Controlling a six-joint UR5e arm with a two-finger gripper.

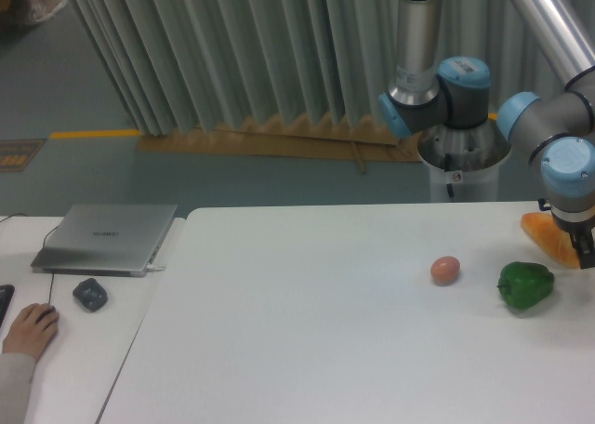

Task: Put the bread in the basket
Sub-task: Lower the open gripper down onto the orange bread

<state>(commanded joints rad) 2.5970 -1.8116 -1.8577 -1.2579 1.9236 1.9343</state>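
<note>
Bread [547, 235] way over at the right edge of the white surface [307, 322], orange and glossy, tilted with the left end higher. Only partly visible, with the right end hidden behind the tool [586, 254]. Tool right at the frame edge and mostly cut off, so can't tell if the fingers are apart or clamped on the loaf; looks like contact, but honestly too cropped to call. Blue-capped wrist joint sitting just above it, rest of the arm [437, 80] rising behind the surface near the grey curtain [232, 52].

Green pepper [525, 285] just below and a bit left of the bread, near but not touching. Small pinkish-brown egg [445, 270] further left of the pepper, apart from both. No basket anywhere in shot.

Off on the left, a second lighter surface with a closed silver laptop [107, 238], a dark mouse-like lump [90, 294] in front of it, and a hand [30, 331] resting at the bottom-left corner. Thin cable running from the laptop area toward the hand. Cardboard strip [279, 140] along the floor under the curtain, yellow line on the floor at left.
</note>
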